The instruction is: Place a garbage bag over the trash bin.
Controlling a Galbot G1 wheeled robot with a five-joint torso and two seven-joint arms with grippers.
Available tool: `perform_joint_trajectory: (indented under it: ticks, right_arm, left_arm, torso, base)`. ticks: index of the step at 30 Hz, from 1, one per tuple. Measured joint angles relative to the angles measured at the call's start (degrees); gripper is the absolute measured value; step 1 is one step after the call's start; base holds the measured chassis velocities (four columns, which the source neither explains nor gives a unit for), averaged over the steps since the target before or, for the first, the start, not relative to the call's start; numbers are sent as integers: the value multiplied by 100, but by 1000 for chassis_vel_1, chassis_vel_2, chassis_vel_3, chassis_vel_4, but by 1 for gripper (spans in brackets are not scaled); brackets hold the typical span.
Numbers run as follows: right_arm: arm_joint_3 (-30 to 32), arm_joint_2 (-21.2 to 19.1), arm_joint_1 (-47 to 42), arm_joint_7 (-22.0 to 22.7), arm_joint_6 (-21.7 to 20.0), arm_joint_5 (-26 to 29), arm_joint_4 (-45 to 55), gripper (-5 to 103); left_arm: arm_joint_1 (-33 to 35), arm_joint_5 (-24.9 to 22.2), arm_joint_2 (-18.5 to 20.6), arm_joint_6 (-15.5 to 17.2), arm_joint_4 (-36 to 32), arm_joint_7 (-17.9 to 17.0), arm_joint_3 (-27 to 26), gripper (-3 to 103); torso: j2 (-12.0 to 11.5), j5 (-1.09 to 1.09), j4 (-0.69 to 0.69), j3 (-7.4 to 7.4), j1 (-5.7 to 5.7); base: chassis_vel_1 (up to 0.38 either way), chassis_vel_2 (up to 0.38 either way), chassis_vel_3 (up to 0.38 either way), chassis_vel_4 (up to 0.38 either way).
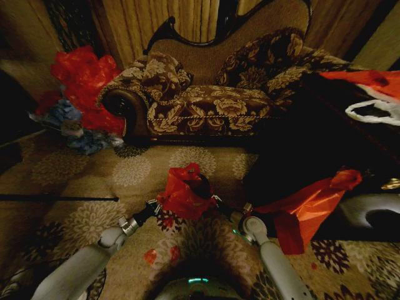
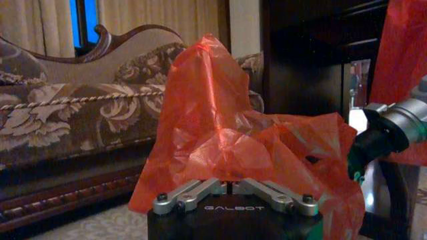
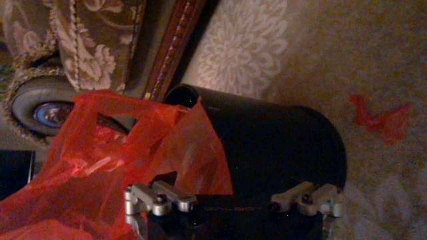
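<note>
The garbage bag (image 1: 182,192) is a crinkly bright-red plastic bag bunched over the trash bin (image 1: 204,186), a small black cylinder on the carpet in front of me. My left gripper (image 1: 154,209) meets the bag from the left. In the left wrist view the left gripper (image 2: 231,186) is shut on the bag (image 2: 220,135), which stands up above it. My right gripper (image 1: 224,209) is at the bin's right side. In the right wrist view the right gripper (image 3: 233,199) is open, with the bin (image 3: 273,135) beyond its fingers and the bag (image 3: 127,155) draped by one finger (image 3: 160,197).
A patterned sofa (image 1: 206,94) stands behind the bin, with a heap of red plastic (image 1: 84,78) at its left. A larger red-orange bag (image 1: 306,209), a dark cabinet (image 1: 312,137) and a grey curved object (image 1: 369,212) are to the right. Red scraps (image 1: 150,255) and a black rod (image 1: 59,198) lie on the carpet.
</note>
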Motion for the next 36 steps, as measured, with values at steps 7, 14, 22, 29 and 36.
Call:
perform_joint_trajectory:
  ticks: [7,14,22,29,36]
  right_arm:
    - [-91,-113,-72,-533,39,-396,28,80]
    - [-280,-113,-9,-1071,277,-878,-26,53]
    - [-385,-177,-15,-1573,663,-1998,-108,26]
    - [-391,-230,-92,-1713,853,-2511,-3,4]
    - [-344,-325,-367,-1522,1197,-3118,505,0]
  left_arm:
    - [44,8,-21,-5,0,1,-9,0]
    - [77,27,-57,-7,-3,-1,-12,0]
    - [86,28,-73,-7,-3,-13,-20,0]
    - [77,22,-90,-5,2,-19,-20,0]
    - [153,9,-119,-5,-106,-184,-1,0]
  torso:
    - [0,0,-1,0,0]
    - [0,0,0,0,0]
    - [0,0,0,0,0]
    - [0,1,0,0,0]
    - [0,1,0,0,0]
  base:
    - [0,0,0,0]
    - [0,0,0,0]
    - [0,0,0,0]
    - [0,0,0,0]
    - [0,0,0,0]
